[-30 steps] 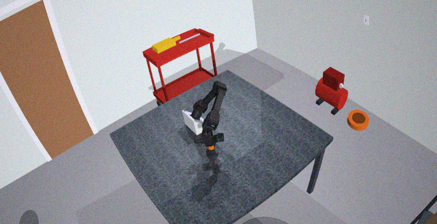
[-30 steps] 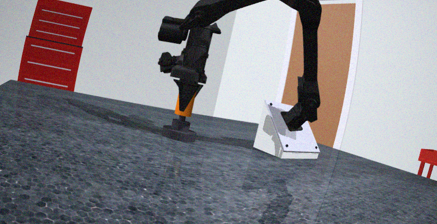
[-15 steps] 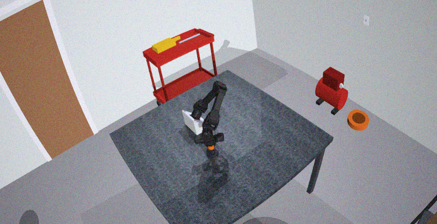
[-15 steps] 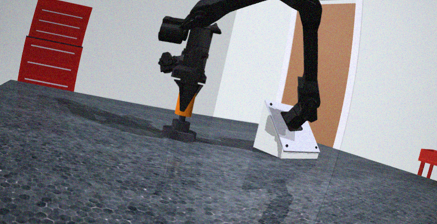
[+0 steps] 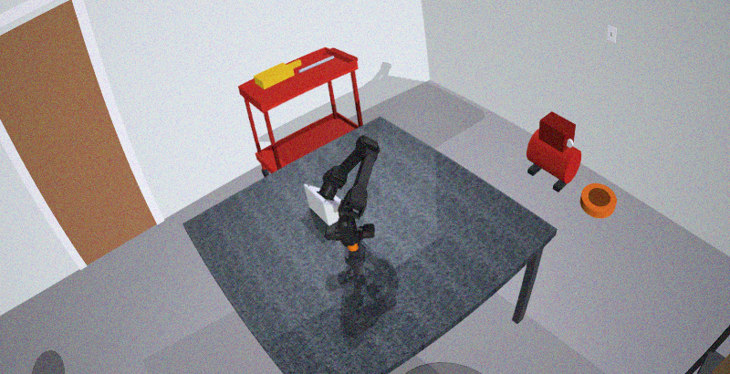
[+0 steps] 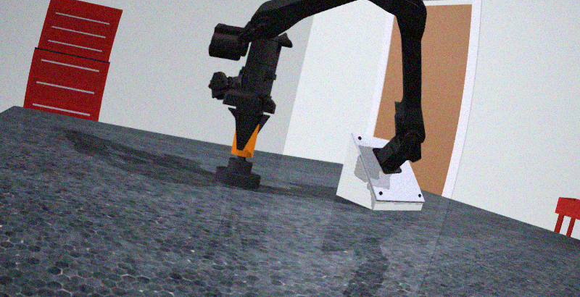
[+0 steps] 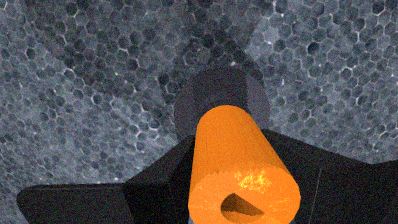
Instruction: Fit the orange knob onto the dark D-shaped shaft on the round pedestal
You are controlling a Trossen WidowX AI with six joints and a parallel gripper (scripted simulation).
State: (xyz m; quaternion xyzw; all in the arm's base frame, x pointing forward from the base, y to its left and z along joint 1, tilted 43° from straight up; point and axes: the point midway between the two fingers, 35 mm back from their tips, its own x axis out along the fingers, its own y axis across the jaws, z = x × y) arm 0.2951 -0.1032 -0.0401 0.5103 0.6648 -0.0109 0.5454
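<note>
The orange knob stands upright between the fingers of my gripper, which is shut on it. The knob is over the round dark pedestal. In the exterior view a short piece of the dark shaft shows between the knob's lower edge and the pedestal's upper step, so the knob is not resting on the pedestal. The wrist view shows the knob's top with its D-shaped hole, dark inside. The shaft's upper part and its flat side are hidden.
The arm's base is on a white sloped block behind the pedestal on the dark table. A red cart, a red compressor and an orange ring are away from the table.
</note>
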